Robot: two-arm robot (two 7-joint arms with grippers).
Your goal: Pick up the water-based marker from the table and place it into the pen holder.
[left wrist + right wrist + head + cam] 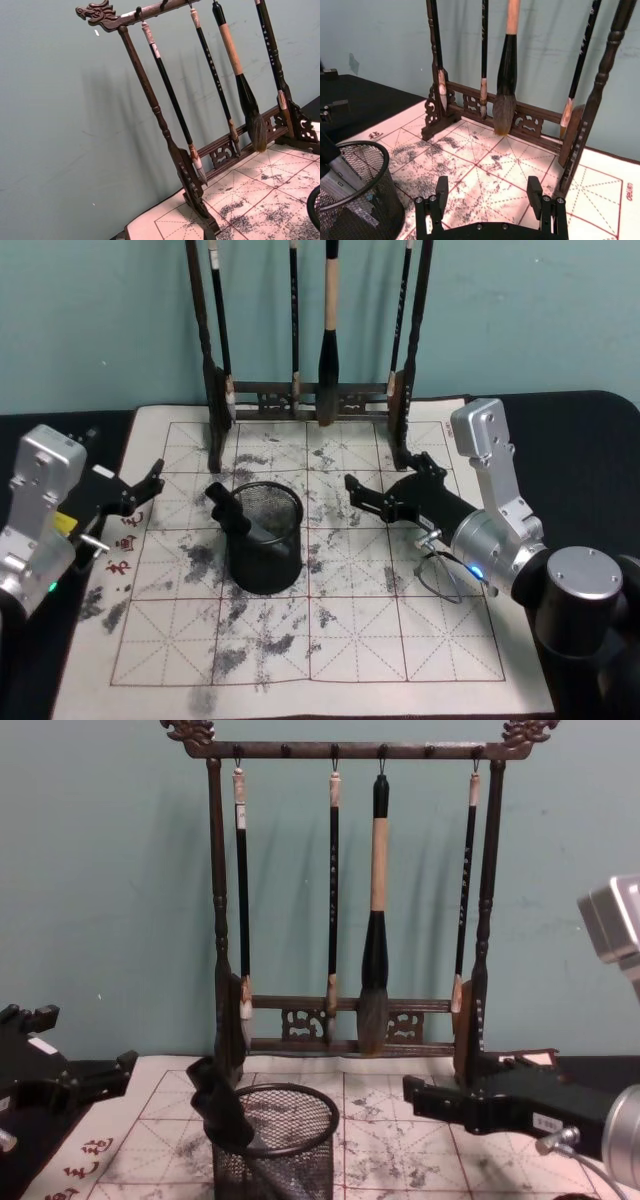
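Observation:
The water-based marker [228, 508] stands tilted inside the pen holder [266, 562], its black cap sticking out over the left rim. The right wrist view shows its grey barrel [340, 176] leaning against the mesh wall [367, 200]. My right gripper [385, 480] hovers just right of the holder, open and holding nothing, with both fingers [441, 189] pointing toward the brush rack. My left gripper [148, 488] sits at the mat's left edge, open and apart from the holder. The table [350, 640] carries the ink-stained mat with its red grid.
A tall dark wooden brush rack [310, 390] with several hanging brushes stands at the back of the mat, close behind the holder. Black cloth [590, 450] surrounds the mat. A loose cable [440, 575] hangs under my right wrist.

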